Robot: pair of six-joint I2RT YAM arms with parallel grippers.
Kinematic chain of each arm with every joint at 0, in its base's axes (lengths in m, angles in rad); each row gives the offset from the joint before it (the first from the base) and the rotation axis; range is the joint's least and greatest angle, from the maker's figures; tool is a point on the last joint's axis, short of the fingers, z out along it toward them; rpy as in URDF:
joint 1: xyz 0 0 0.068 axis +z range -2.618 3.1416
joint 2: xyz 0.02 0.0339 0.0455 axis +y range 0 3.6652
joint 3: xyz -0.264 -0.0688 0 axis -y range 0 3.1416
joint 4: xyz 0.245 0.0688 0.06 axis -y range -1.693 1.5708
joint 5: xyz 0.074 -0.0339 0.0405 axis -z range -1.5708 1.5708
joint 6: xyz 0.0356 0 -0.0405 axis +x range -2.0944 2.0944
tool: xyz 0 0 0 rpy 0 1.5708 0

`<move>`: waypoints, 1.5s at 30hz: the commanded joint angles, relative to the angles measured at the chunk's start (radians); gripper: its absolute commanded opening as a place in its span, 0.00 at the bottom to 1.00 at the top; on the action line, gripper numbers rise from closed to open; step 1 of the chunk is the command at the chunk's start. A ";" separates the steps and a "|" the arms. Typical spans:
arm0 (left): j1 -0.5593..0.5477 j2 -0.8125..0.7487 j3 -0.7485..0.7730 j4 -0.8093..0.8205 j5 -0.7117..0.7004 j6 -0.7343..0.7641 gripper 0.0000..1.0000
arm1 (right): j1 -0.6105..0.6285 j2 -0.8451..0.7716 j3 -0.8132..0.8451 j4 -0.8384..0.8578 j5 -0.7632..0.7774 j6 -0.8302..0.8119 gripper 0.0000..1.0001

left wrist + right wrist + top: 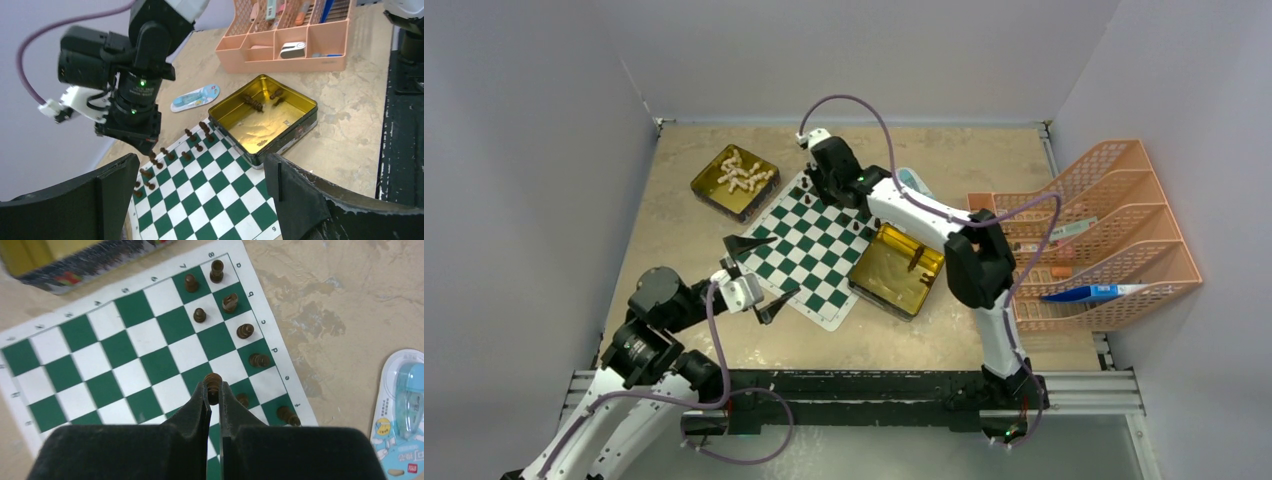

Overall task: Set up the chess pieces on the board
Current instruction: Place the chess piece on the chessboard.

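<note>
Two fingers of our right gripper (213, 396) clench one dark brown piece (213, 381) around its narrow body, over the board (115, 365) near its piece-lined edge. We judge it light, hard, slick and easily toppled. Our left gripper (776, 270) hangs spread wide and empty at the board's opposite corner.

Grey walls (514, 120), mottled tan tabletop (674, 240)

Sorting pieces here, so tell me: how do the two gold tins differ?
The far-left tin holds many cream-white pieces; the right tin holds only a few dark brown pieces and shows mostly bare floor. The far-left tin sits off the board's far-left side; the right tin sits at its right side. Both are open, shiny gold and rectangular.
</note>
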 commanded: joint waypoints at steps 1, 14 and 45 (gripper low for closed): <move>-0.005 -0.033 0.057 -0.030 -0.080 0.026 0.96 | -0.003 0.097 0.145 -0.065 0.048 -0.096 0.02; -0.004 -0.132 0.035 -0.021 -0.114 0.045 0.96 | -0.003 0.276 0.305 -0.091 0.086 -0.151 0.05; -0.003 -0.101 0.046 -0.033 -0.093 0.051 0.96 | -0.004 0.395 0.408 -0.111 0.047 -0.162 0.27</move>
